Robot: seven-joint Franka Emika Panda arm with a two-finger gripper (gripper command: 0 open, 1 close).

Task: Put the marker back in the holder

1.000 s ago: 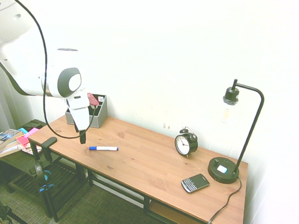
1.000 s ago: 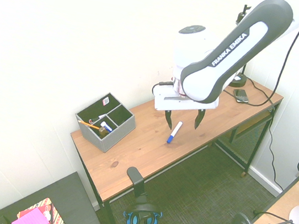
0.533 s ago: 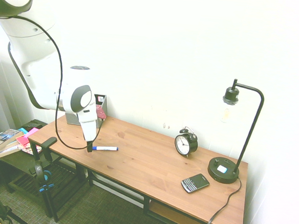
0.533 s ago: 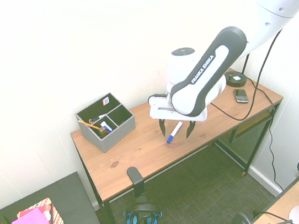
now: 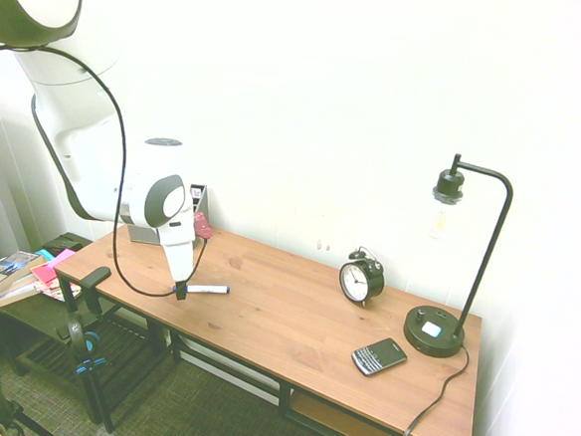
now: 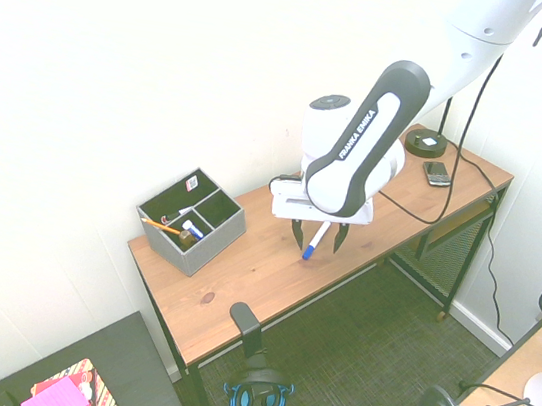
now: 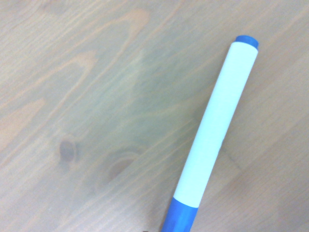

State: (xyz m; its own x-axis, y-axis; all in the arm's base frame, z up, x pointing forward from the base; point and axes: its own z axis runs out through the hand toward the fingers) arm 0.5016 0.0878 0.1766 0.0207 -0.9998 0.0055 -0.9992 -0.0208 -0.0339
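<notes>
On desk [image 6: 240,280]: marker [image 6: 315,241] flat | gripper [image 6: 314,240] wide, straddling it | holder [image 6: 191,220]: orange pencil [image 6: 159,227]

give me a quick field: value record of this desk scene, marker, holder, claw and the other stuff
marker: slim white-barrelled marker with a blue cap, lying flat on the wooden desk
holder: small grey rectangular organizer box at the desk's end by the wall, apart from the marker; an orange pencil sticks out of it
claw: white arm's claw pointing down, open, fingers either side of the marker, not closed on it
task state: marker not yet picked up
other items: black alarm clock, black desk lamp, black phone
</notes>
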